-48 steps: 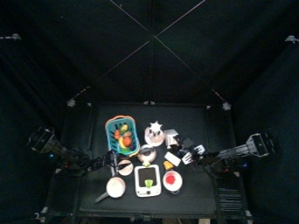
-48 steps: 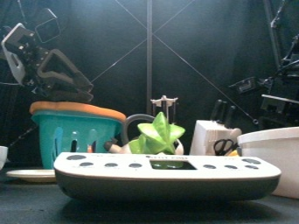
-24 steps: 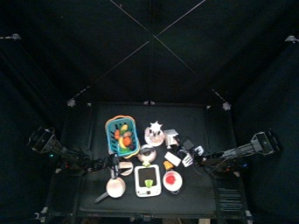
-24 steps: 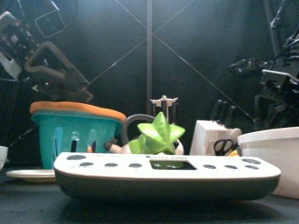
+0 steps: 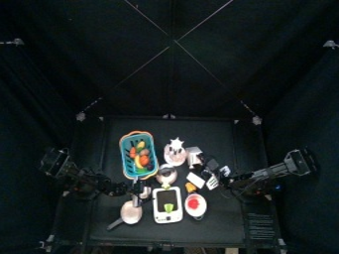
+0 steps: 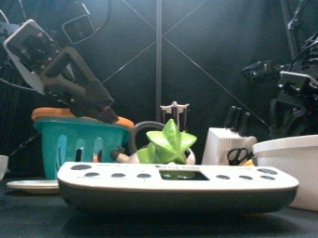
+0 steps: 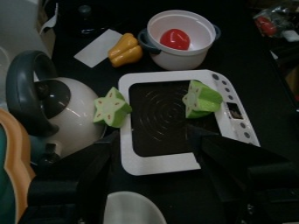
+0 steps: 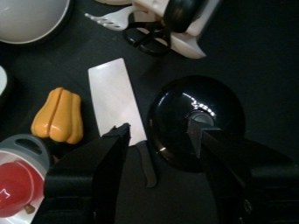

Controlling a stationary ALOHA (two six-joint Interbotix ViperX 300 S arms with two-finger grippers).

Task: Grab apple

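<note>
The apple [image 5: 195, 205] is small, red and glossy. It lies in a white bowl [image 5: 187, 210] at the table's front right, beside the white scale [image 5: 167, 204]. It also shows in the left wrist view [image 7: 176, 38] and at the edge of the right wrist view [image 8: 14, 181]. In the front view it is hidden. My left gripper [image 7: 155, 144] is open and empty at the scale's left edge, short of the apple. My right gripper [image 8: 163, 136] is open and empty above a black round lid [image 8: 198, 118], to one side of the apple.
One green star fruit lies on the scale, another just behind it. An orange squash [image 7: 126, 51] and a white cleaver [image 8: 117, 92] lie by the bowl. A teal basket [image 5: 137, 151] of fruit stands at the back left, and a kettle [image 7: 47, 96] and a white plate [image 5: 131, 211] are close by.
My left arm has swung down and inward in front of the basket towards the table's middle. My right arm has moved and turned a little.
</note>
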